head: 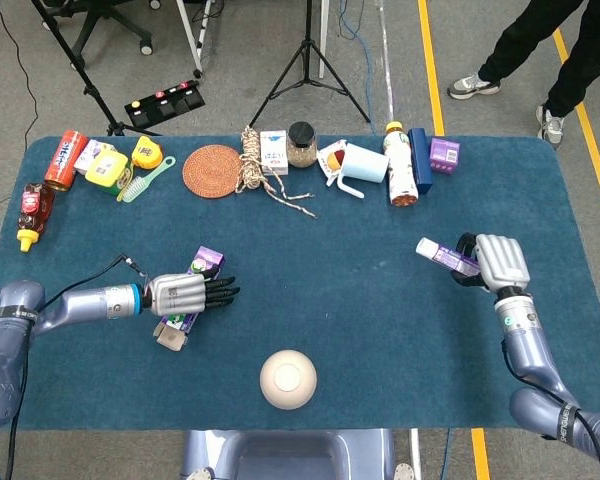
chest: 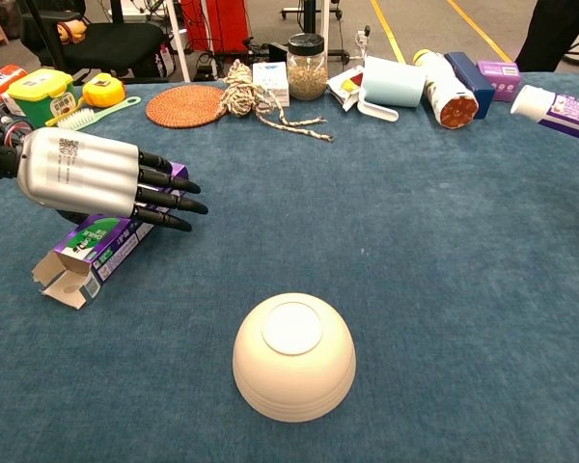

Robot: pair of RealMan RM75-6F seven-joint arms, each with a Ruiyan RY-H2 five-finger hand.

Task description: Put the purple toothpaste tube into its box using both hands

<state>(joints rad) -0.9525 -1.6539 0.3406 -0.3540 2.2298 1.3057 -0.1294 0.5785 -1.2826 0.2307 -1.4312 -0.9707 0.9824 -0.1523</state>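
The purple toothpaste box (head: 208,262) (chest: 100,242) lies on the blue table cloth at the left, its open flap end (chest: 62,275) toward the near edge. My left hand (head: 185,293) (chest: 89,175) hovers low over the box's middle with its fingers stretched out flat and pointing right. Whether it touches the box I cannot tell. At the far right my right hand (head: 502,262) grips the purple toothpaste tube (head: 444,255) (chest: 558,108) above the table, white cap pointing left. The chest view shows the tube only at its right edge.
An upturned white bowl (head: 288,378) (chest: 293,355) sits near the front centre. Along the back edge lie a woven coaster (head: 212,171), rope, a jar (chest: 307,66), a blue mug (head: 363,164), a bottle and small boxes. Cans and a tape measure fill the back left corner.
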